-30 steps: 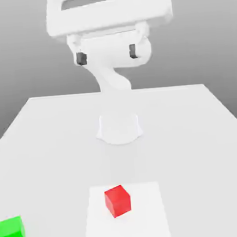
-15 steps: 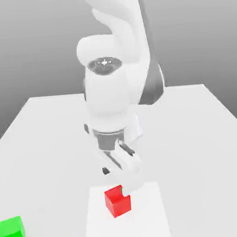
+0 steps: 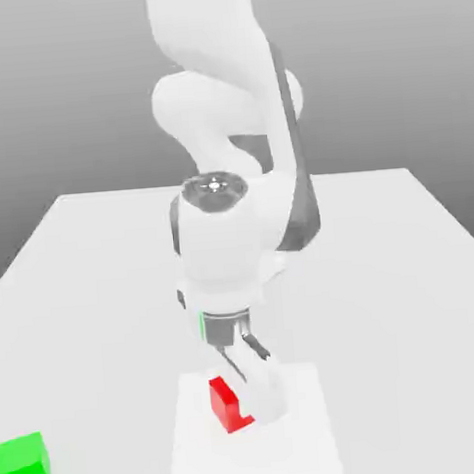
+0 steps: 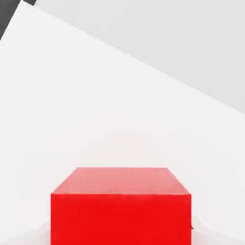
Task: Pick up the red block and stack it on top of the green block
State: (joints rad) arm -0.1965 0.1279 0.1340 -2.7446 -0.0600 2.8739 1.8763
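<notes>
While the white Panda arm [image 3: 236,231] bends low over the front of the white desk [image 3: 404,268], its hand [image 3: 255,395] sits down at the red block [image 3: 226,405], covering the block's right side from the exterior view; whether the fingers are spread or clamped on the block cannot be told from here. The red block rests on a paler square patch [image 3: 298,447] of the desk surface, near the front edge and roughly central. From the hand view the red block [image 4: 120,206] looms close, its top face and one side face showing, sitting flat on the desk [image 4: 95,105]. The green block [image 3: 22,467] stands alone at the exterior view's lower left corner of the desk, well apart from the red block and the hand, flat on the surface
</notes>
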